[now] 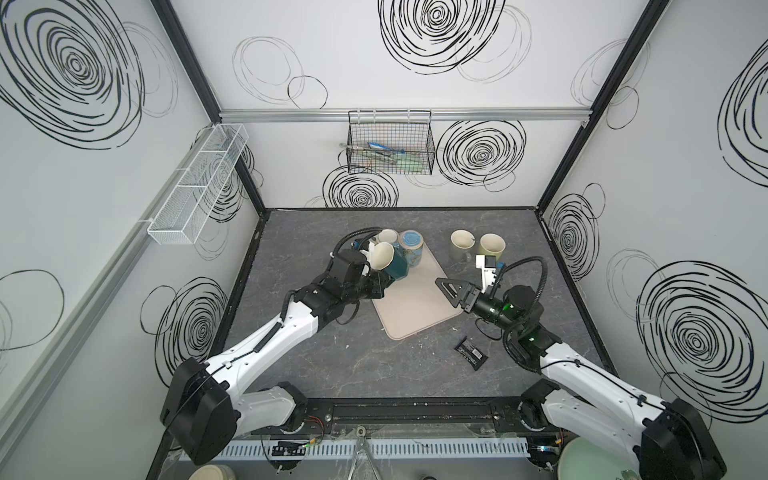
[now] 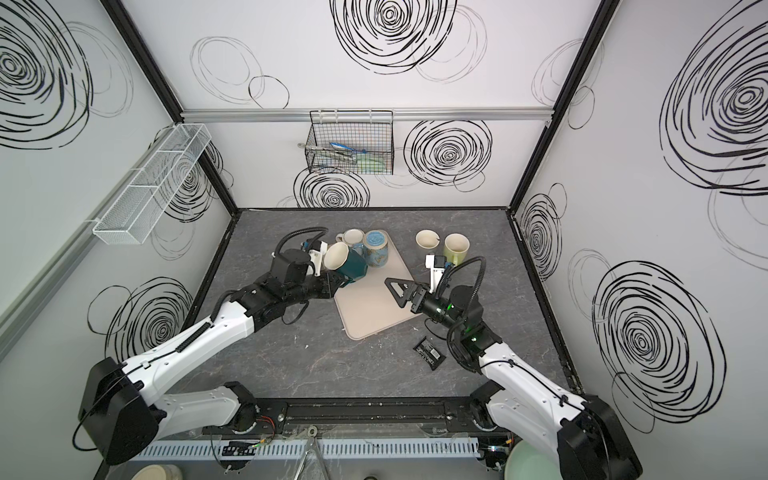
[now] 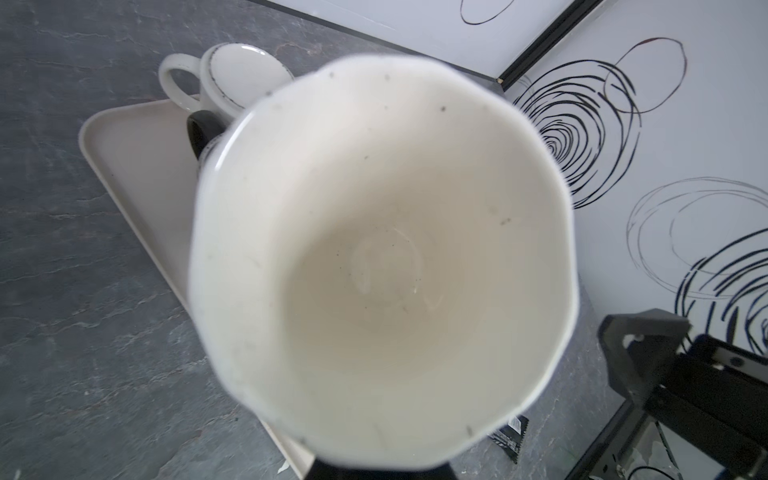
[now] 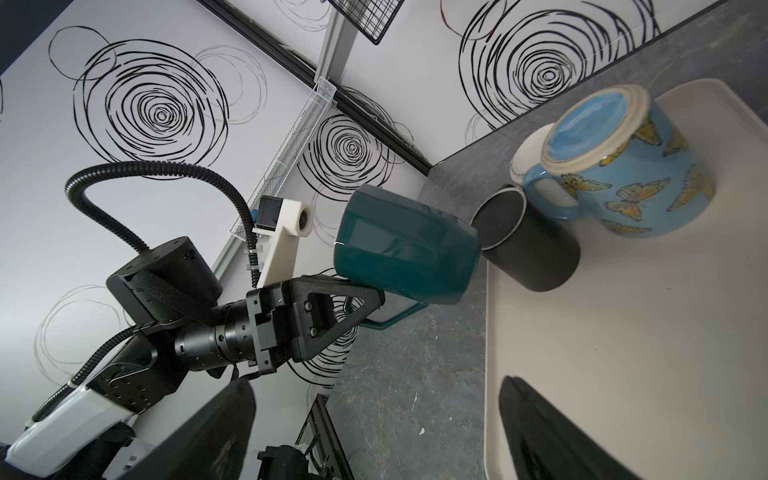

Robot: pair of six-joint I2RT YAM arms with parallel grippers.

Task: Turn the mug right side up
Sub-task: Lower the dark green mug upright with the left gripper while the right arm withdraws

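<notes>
Above the far left corner of the tray (image 1: 415,309), the teal mug (image 1: 395,267) hangs tipped on its side, mouth pointing left, handle clamped in the left pincer (image 4: 371,308). It looks just clear of the black mug (image 4: 536,255), but that's hard to tell. The right pincer (image 1: 445,286) is spread wide and empty over the tray on the counter (image 1: 332,365).

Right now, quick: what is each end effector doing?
Left end effector: closed on the teal mug, gripping its handle.
Right end effector: open, holding nothing.
</notes>
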